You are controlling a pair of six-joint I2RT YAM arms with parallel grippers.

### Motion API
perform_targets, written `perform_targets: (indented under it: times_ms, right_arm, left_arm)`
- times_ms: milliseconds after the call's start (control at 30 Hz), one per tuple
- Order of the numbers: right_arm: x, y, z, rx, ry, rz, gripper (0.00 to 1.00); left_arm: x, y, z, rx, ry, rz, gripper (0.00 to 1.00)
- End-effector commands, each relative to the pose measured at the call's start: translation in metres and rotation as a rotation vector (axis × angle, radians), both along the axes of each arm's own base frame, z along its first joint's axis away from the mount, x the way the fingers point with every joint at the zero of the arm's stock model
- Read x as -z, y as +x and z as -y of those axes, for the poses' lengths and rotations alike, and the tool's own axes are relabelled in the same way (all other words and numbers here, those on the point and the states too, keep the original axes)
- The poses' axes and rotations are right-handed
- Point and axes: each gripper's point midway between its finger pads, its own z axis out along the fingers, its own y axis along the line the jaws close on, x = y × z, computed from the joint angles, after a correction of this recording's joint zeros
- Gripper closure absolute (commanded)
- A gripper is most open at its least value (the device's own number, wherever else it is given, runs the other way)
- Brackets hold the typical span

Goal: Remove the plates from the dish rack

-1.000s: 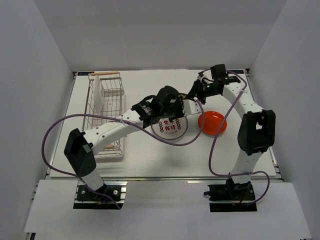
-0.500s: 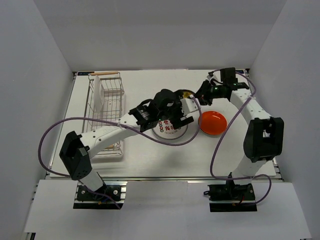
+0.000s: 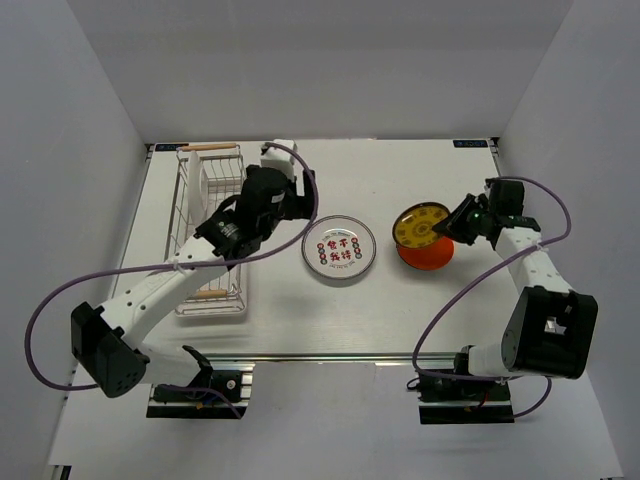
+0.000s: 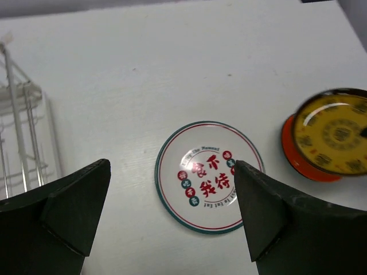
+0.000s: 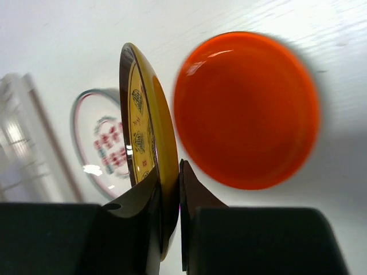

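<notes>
The white plate with teal-red rings [image 3: 339, 247] [image 4: 203, 176] lies flat on the table. My left gripper [image 3: 297, 200] [image 4: 172, 212] hovers open above and to the left of it, holding nothing, beside the dish rack [image 3: 210, 240] [image 4: 23, 137]. A white plate [image 3: 200, 186] stands upright in the rack. My right gripper [image 3: 452, 228] [image 5: 170, 189] is shut on the rim of the small yellow-brown plate [image 3: 420, 225] [image 5: 143, 143], tilted on edge just above the orange-red plate [image 3: 428, 256] [image 5: 246, 109], which rests on the table.
The rack has wooden handles at its far end [image 3: 208, 147] and near end [image 3: 215, 292]. Purple cables loop off both arms over the table. White walls enclose the table on three sides.
My left gripper opened, let go of the yellow-brown plate, leaving it to my right gripper, and drew back left toward the rack. My right gripper carried the yellow-brown plate rightward to over the orange-red plate.
</notes>
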Motion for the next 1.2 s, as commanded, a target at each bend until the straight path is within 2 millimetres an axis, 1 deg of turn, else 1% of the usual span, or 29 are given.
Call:
perform_targets:
  times_ms: [0, 67, 100, 133, 167, 200, 267, 300, 367, 400, 433, 467, 500, 533, 567, 633, 667, 700, 733, 767, 833, 867, 900, 933, 967, 1067, 1100, 1133, 1167]
  right_arm:
    - [0.005, 0.011, 0.042, 0.136, -0.194, 0.076, 1.0]
    - [0.016, 0.008, 0.053, 0.159, -0.249, 0.071, 1.0]
    - [0.019, 0.007, 0.054, 0.162, -0.257, 0.073, 1.0]
    - [0.022, 0.006, 0.054, 0.16, -0.257, 0.076, 1.0]
    - [0.026, 0.007, 0.052, 0.15, -0.252, 0.091, 1.0]
    - [0.028, 0.007, 0.053, 0.154, -0.252, 0.09, 1.0]
    - [0.035, 0.008, 0.053, 0.154, -0.254, 0.072, 1.0]
    - [0.038, 0.009, 0.053, 0.153, -0.254, 0.07, 1.0]
    - [0.045, 0.011, 0.05, 0.141, -0.243, 0.061, 1.0]
    - [0.048, 0.011, 0.05, 0.141, -0.24, 0.053, 1.0]
    - [0.05, 0.01, 0.05, 0.143, -0.238, 0.048, 1.0]
    - [0.052, 0.011, 0.051, 0.145, -0.24, 0.046, 0.92]
    - [0.052, 0.012, 0.051, 0.145, -0.24, 0.049, 0.87]
    - [0.054, 0.012, 0.051, 0.146, -0.242, 0.042, 0.83]
    - [0.055, 0.012, 0.052, 0.149, -0.247, 0.039, 0.68]
    - [0.059, 0.01, 0.057, 0.171, -0.262, 0.012, 0.41]
    - [0.061, 0.008, 0.057, 0.173, -0.264, 0.001, 0.11]
    - [0.063, 0.006, 0.056, 0.169, -0.263, -0.014, 0.11]
    - [0.066, 0.005, 0.056, 0.168, -0.259, -0.03, 0.11]
    - [0.067, 0.005, 0.055, 0.164, -0.257, -0.036, 0.11]
    - [0.068, 0.004, 0.054, 0.158, -0.259, -0.042, 0.11]
    - [0.069, 0.003, 0.054, 0.16, -0.262, -0.051, 0.11]
    - [0.07, 0.002, 0.054, 0.16, -0.267, -0.054, 0.11]
    - [0.072, 0.001, 0.053, 0.153, -0.273, -0.06, 0.11]
    - [0.071, 0.002, 0.052, 0.145, -0.276, -0.055, 0.11]
    - [0.067, 0.003, 0.047, 0.106, -0.294, -0.04, 0.11]
    - [0.068, 0.003, 0.049, 0.11, -0.304, -0.047, 0.11]
    - [0.066, 0.002, 0.052, 0.123, -0.313, -0.064, 0.11]
    - [0.066, 0.002, 0.057, 0.145, -0.342, -0.077, 0.11]
  left_arm:
    - [0.026, 0.007, -0.03, -0.153, -0.068, -0.13, 0.02]
    - [0.032, 0.011, -0.042, -0.193, -0.077, -0.155, 0.02]
    - [0.03, 0.017, -0.055, -0.231, -0.084, -0.158, 0.02]
    - [0.03, 0.019, -0.063, -0.251, -0.083, -0.167, 0.02]
    - [0.025, 0.019, -0.067, -0.246, -0.092, -0.162, 0.02]
    - [0.018, 0.023, -0.079, -0.268, -0.1, -0.149, 0.02]
    - [0.012, 0.025, -0.092, -0.289, -0.102, -0.135, 0.02]
    - [0.005, 0.029, -0.105, -0.319, -0.112, -0.118, 0.02]
    - [0.005, 0.032, -0.116, -0.342, -0.105, -0.127, 0.02]
    - [0.001, 0.038, -0.128, -0.374, -0.109, -0.123, 0.02]
    - [0.005, 0.038, -0.132, -0.379, -0.096, -0.14, 0.02]
    - [0.005, 0.039, -0.136, -0.385, -0.096, -0.146, 0.02]
    - [0.005, 0.042, -0.144, -0.4, -0.098, -0.147, 0.02]
    - [0.002, 0.042, -0.147, -0.401, -0.102, -0.143, 0.02]
    - [0.002, 0.043, -0.151, -0.41, -0.104, -0.142, 0.02]
    - [-0.004, 0.042, -0.16, -0.431, -0.108, -0.129, 0.02]
    - [-0.006, 0.042, -0.167, -0.451, -0.107, -0.124, 0.02]
    - [-0.012, 0.041, -0.168, -0.444, -0.106, -0.099, 0.02]
    - [-0.013, 0.042, -0.178, -0.47, -0.104, -0.089, 0.02]
    - [-0.015, 0.042, -0.179, -0.472, -0.104, -0.083, 0.02]
    - [-0.018, 0.045, -0.194, -0.527, -0.095, -0.082, 0.02]
    - [-0.017, 0.047, -0.195, -0.541, -0.09, -0.089, 0.02]
    - [-0.012, 0.046, -0.203, -0.568, -0.076, -0.113, 0.02]
    - [-0.005, 0.052, -0.207, -0.595, -0.052, -0.132, 0.02]
    - [-0.008, 0.055, -0.216, -0.621, -0.049, -0.131, 0.02]
    - [-0.003, 0.065, -0.224, -0.638, -0.033, -0.156, 0.02]
    - [-0.002, 0.067, -0.229, -0.648, -0.034, -0.162, 0.02]
    - [0.001, 0.071, -0.226, -0.633, -0.032, -0.173, 0.02]
    - [0.0, 0.072, -0.231, -0.644, -0.033, -0.169, 0.02]
